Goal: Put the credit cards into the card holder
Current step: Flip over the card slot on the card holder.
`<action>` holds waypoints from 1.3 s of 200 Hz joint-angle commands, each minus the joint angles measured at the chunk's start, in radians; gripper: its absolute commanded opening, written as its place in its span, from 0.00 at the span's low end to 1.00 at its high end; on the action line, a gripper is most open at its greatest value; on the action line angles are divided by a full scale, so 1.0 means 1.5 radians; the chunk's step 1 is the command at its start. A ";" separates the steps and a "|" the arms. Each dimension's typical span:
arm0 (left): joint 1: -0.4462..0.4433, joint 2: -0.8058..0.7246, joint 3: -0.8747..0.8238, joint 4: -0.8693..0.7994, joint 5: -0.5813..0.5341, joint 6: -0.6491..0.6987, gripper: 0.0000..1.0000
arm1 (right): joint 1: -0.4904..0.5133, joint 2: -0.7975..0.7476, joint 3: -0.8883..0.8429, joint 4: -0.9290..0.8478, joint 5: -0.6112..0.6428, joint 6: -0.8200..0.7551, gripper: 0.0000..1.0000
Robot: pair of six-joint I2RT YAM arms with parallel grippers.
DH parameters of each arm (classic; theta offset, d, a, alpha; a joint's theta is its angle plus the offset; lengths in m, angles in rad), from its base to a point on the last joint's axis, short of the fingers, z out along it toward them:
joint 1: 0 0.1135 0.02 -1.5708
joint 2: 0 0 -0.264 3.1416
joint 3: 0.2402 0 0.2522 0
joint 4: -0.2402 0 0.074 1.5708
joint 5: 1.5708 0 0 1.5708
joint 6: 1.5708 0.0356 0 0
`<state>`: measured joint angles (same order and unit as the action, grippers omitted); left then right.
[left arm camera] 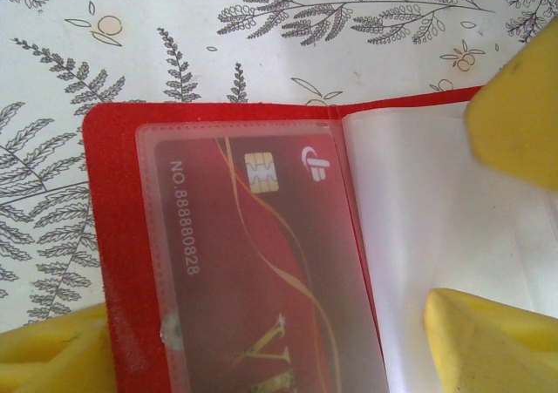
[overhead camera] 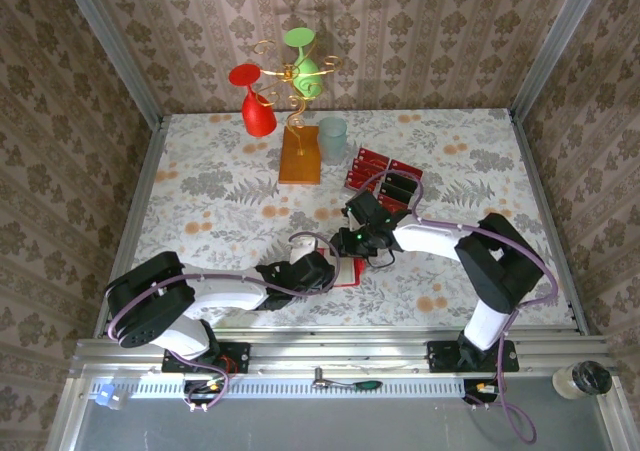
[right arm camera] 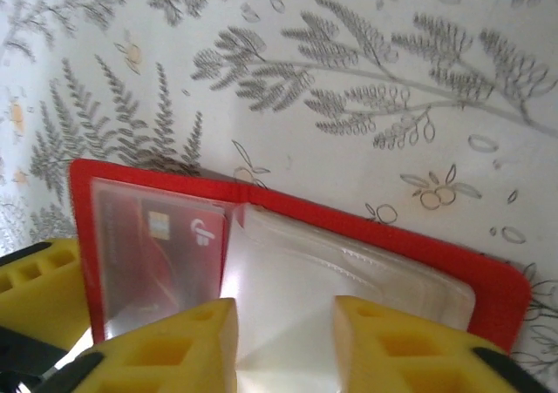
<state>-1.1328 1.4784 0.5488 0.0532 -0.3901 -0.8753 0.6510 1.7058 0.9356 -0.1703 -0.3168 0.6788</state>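
Inside one card holder, one card

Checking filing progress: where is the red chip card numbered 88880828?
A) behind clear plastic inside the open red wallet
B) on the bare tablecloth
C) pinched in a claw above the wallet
A: the card sits in the open card holder, its chip and number showing through the clear plastic.

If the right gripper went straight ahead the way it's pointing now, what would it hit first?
Most likely the empty clear pocket of the open card holder, which lies directly ahead of the right gripper. How near it is remains hard to judge.
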 commanded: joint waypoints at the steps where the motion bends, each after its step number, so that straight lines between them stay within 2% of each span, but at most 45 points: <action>1: -0.004 0.020 -0.020 -0.007 0.020 -0.010 0.81 | -0.007 -0.025 0.001 -0.025 0.020 0.001 0.40; 72: -0.004 0.020 -0.022 -0.006 0.021 -0.009 0.81 | -0.009 -0.004 -0.022 0.000 0.013 0.019 0.47; 152: -0.004 0.019 -0.022 -0.002 0.021 -0.009 0.81 | -0.009 0.036 -0.028 0.034 -0.034 0.031 0.45; 201: -0.004 0.013 -0.022 -0.001 0.020 -0.009 0.82 | -0.009 0.017 -0.026 0.035 -0.050 0.035 0.41; 260: -0.004 -0.022 -0.020 -0.010 0.013 -0.007 0.85 | -0.006 -0.020 -0.013 0.008 -0.057 0.034 0.42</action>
<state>-1.1339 1.4685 0.5415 0.0616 -0.3882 -0.8753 0.6376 1.7180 0.9073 -0.1177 -0.3737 0.7147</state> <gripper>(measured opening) 0.844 0.417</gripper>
